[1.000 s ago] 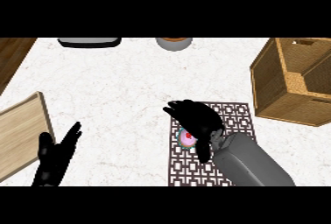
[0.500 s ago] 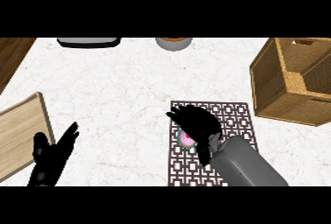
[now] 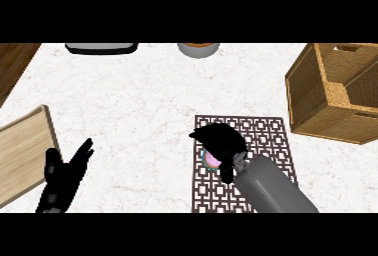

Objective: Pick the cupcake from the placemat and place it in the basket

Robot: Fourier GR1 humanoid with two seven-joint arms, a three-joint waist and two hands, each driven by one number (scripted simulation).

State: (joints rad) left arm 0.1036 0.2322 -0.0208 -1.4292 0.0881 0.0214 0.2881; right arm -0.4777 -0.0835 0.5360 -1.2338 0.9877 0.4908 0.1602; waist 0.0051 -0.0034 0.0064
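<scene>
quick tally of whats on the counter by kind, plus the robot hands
cupcake: 1
placemat: 1
wooden basket: 1
wooden board: 1
grey bowl-like dish: 1
dark tray-like item: 1
hands: 2, left hand open, right hand curled over the cupcake
total: 8

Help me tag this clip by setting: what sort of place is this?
Probably a kitchen counter: a white speckled worktop bearing a patterned placemat with a cupcake under the right hand, a wooden board at the left and a wicker basket at the right.
</scene>
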